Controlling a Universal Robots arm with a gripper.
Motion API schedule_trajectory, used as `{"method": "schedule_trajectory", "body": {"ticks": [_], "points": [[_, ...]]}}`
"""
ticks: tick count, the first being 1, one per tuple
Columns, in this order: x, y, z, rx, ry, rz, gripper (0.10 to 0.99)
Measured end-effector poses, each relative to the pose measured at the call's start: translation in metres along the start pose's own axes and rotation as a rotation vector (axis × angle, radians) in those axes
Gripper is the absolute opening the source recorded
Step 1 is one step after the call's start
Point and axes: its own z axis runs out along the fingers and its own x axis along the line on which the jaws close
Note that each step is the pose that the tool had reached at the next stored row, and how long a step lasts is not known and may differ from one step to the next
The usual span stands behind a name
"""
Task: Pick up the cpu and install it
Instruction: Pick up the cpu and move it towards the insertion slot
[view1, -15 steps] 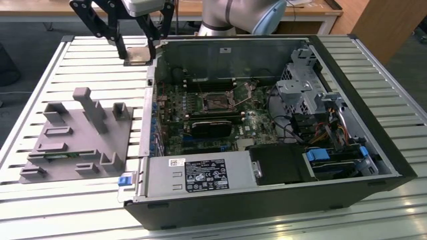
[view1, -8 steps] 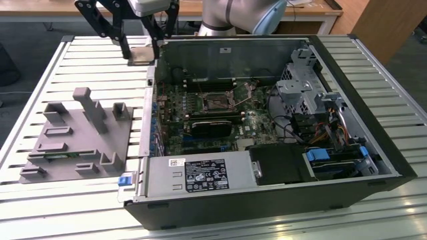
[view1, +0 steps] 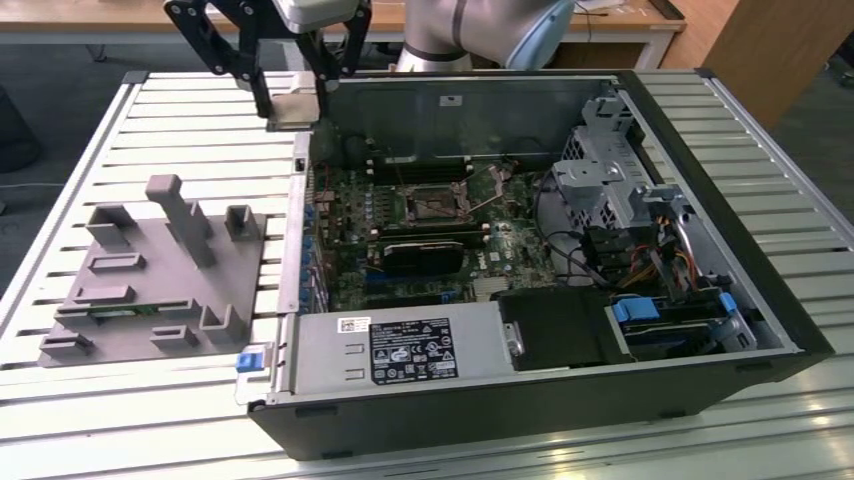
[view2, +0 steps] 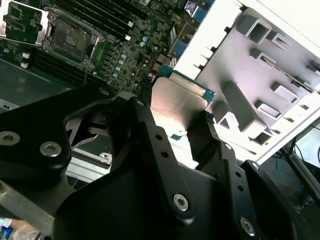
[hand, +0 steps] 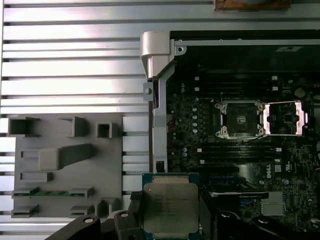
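The gripper (view1: 294, 92) hung above the wall of the open computer case (view1: 534, 425) on the exterior view's left, jaws clenched on the cpu (view1: 296, 108), its silver top plain in the first wrist view (hand: 170, 207). Down on the motherboard the socket (hand: 240, 119) lay open, well apart from it. A gray fixture block (view1: 147, 270) stood on the slatted table (view1: 80, 140) beside the case.

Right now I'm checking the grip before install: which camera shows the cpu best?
The first wrist view: the cpu turns its silver top to the camera, clamped in the end effector. The second wrist view shows it obliquely, partly behind the fingers. The exterior view shows it from afar, by the computer case.
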Motion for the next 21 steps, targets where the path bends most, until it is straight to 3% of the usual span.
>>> {"method": "schedule_trajectory", "body": {"ticks": [21], "points": [[-0.0302,0.0009,-0.0003,0.000,0.0000,0.000,0.533]]}}
